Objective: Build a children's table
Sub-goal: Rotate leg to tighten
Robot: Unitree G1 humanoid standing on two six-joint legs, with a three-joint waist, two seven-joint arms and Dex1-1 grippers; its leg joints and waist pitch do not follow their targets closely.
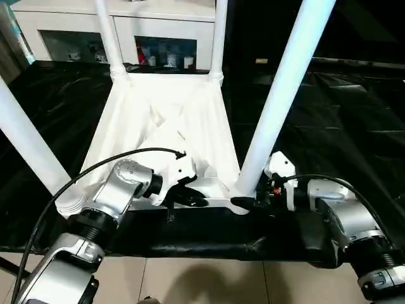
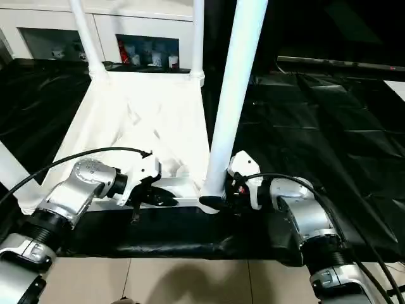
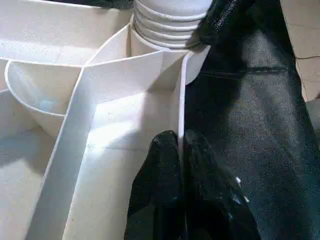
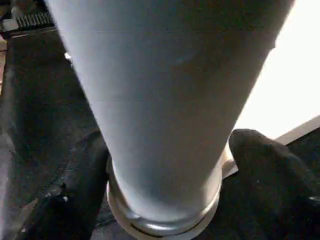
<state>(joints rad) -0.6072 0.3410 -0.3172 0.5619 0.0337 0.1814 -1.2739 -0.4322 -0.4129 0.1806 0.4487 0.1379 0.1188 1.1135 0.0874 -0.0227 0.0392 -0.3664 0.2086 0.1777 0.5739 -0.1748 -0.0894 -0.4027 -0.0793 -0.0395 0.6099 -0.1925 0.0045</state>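
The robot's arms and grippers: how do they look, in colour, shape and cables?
Both forearms are silver, rounded cylinders with ribbed black joint rings. The left gripper and right gripper have white housings and black fingers. A black cable loops over each arm.

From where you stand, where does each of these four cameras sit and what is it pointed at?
Left eye: on the head, looking down at the upturned children's table, both forearms showing.
Right eye: beside it, same scene.
Left wrist: along the left gripper, pinching the table's rim.
Right wrist: along the right gripper, its fingers around the near right leg.
Both wrist views share that leg's socket.
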